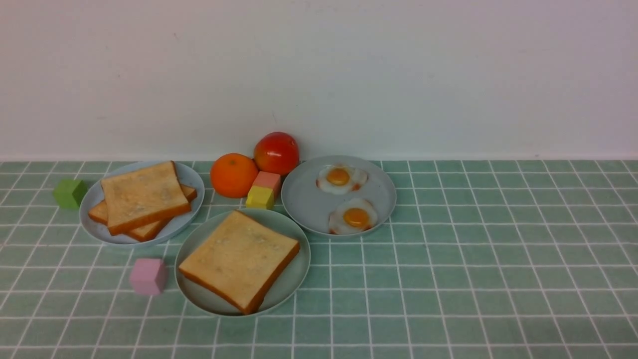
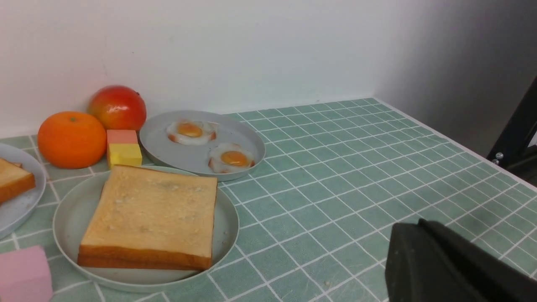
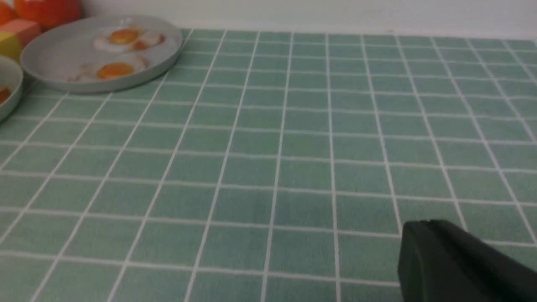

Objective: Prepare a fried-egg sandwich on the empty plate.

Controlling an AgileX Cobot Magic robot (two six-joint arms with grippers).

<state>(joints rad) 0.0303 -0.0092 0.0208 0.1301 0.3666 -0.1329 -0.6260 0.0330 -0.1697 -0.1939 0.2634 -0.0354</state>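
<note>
Since one toast slice (image 1: 239, 262) already lies on the green plate (image 1: 185, 294), near the surface's front edge, the sandwich's base looks done; an egg and a second slice appear left to add. The grey plate (image 1: 301, 199), toward the surface's back edge, carries two fried eggs (image 1: 356, 218), one near its back rim, one near its front. By the surface's back left corner, the blue plate (image 1: 89, 224) holds two stacked bread slices (image 1: 144, 197). The left end effector (image 2: 436, 260) and right end effector (image 3: 432, 260) both have their tips together, gripping nothing visible.
</note>
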